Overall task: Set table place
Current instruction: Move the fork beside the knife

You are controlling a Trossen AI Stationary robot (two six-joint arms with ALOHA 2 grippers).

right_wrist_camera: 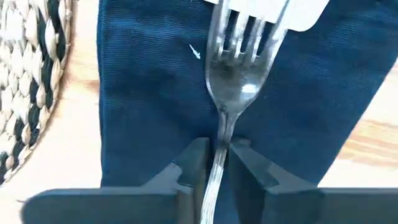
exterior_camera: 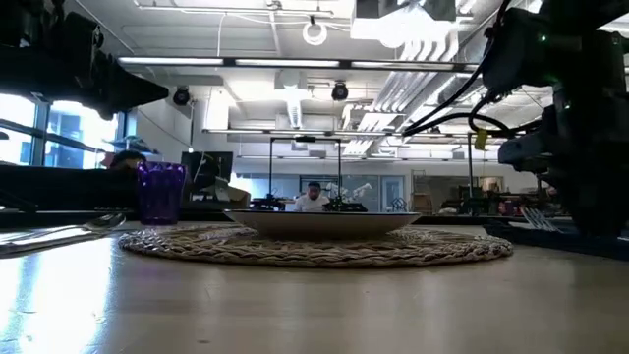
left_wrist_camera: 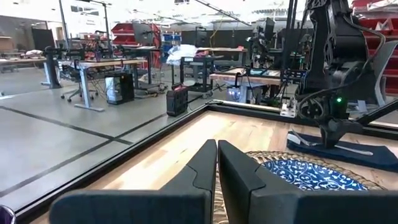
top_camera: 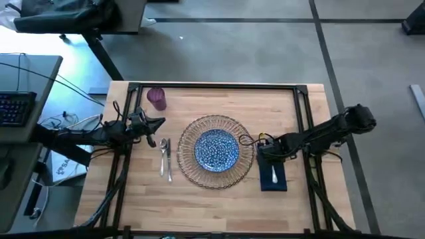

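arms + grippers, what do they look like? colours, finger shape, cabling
Both arms are dark, jointed, with loose black cables along them. Left gripper: matte black, broad wedge fingers. Right gripper: same black tapered fingers. A small green light glows on the right arm.

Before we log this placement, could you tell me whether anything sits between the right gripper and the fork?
Nothing visible does: the right gripper is already shut on the fork, over the navy napkin.
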